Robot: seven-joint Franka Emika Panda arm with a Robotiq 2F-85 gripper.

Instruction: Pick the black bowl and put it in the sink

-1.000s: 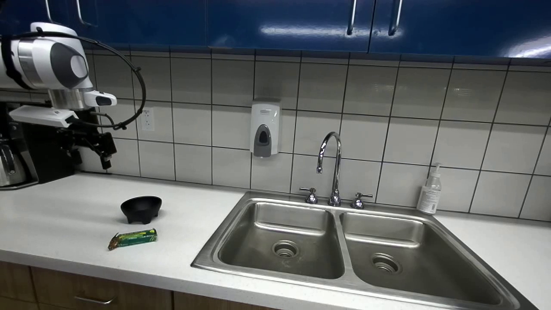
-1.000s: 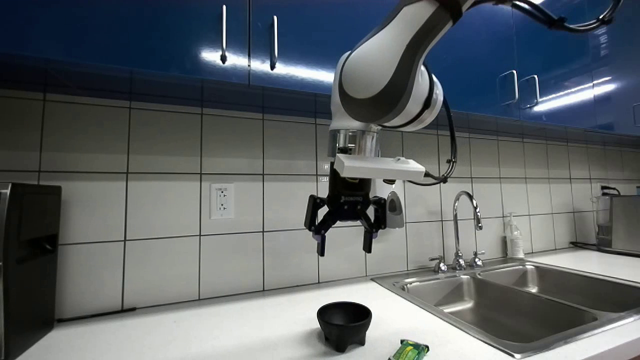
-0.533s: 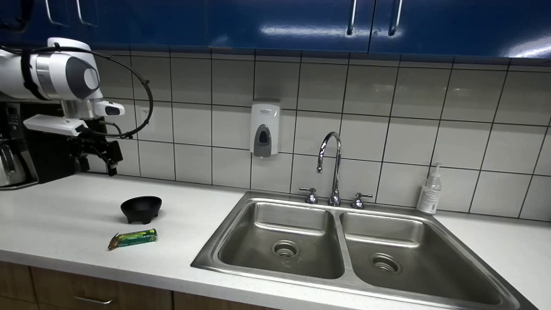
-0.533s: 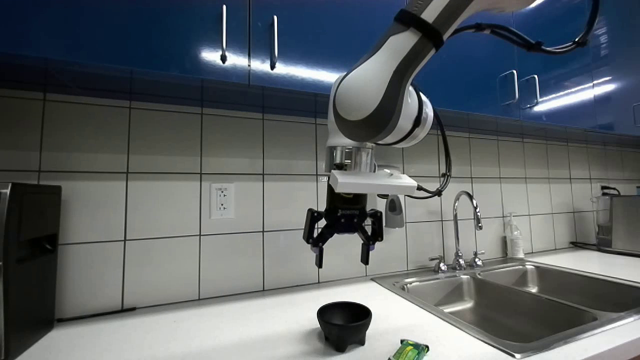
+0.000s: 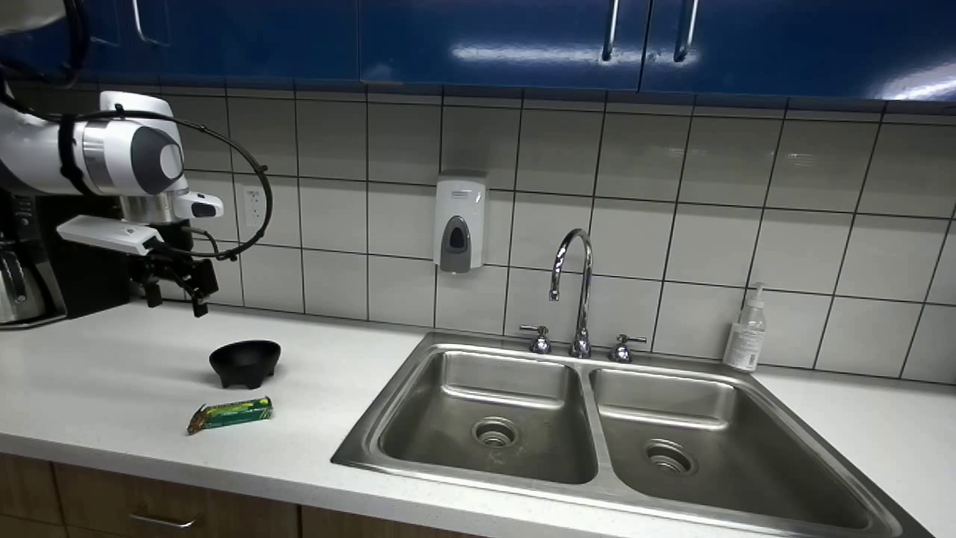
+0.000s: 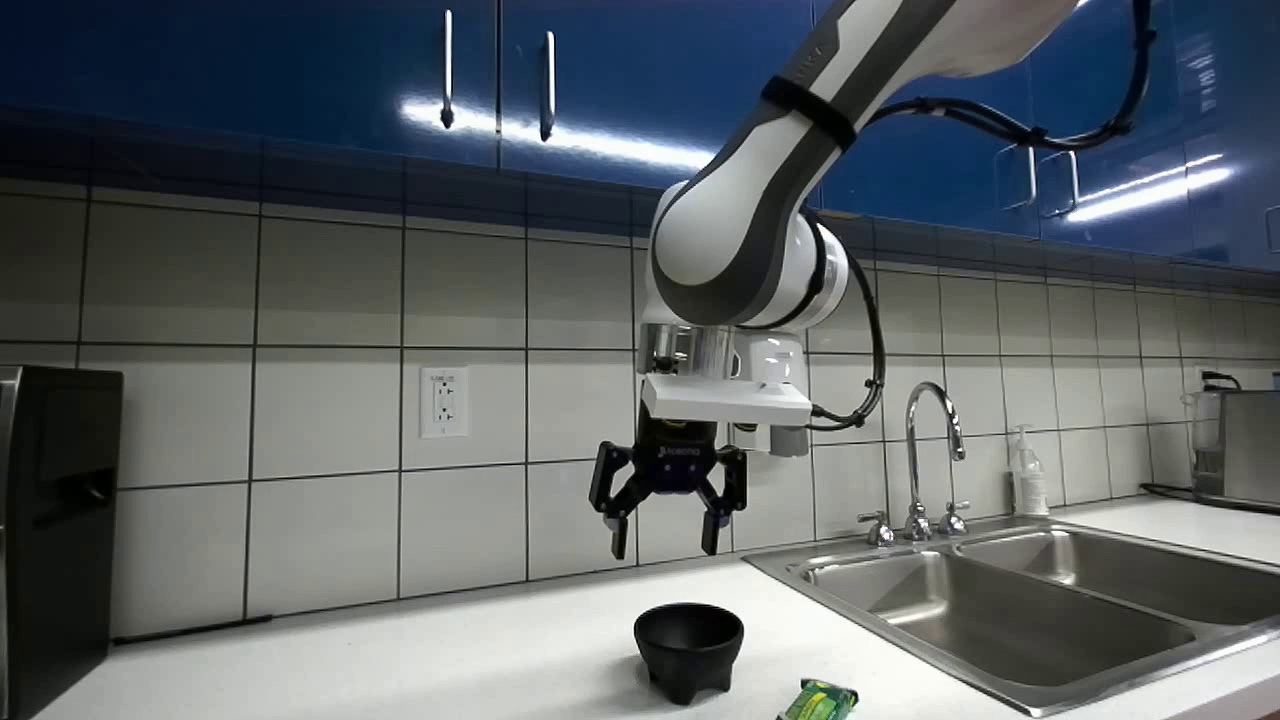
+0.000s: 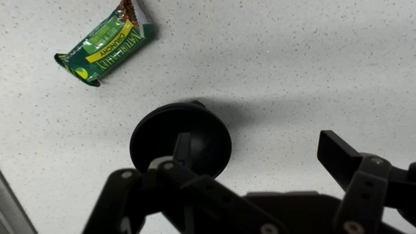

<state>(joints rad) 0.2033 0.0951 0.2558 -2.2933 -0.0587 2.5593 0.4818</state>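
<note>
Above the white countertop hangs the gripper, pointing straight down, its fingers spread wide apart! Lower, and a little to the right in both exterior views, the black bowl stands upright on stubby feet, left of the double-basin stainless-steel sink and well apart from its rim. Just beside the bowl, on the near side, a green-wrapped Nature Valley Crunchy bar lies on the counter, the two apart. Over to the wrist view: a fingertip cuts across the bowl's dark hollow, its partner off to the right, over speckled white. At the sink, in an exterior view, the chrome gooseneck faucet arches up between two handles on the far edge, a pump bottle at the far right corner. A soap dispenser sits on the tiled wall, blue cabinets above.
</note>
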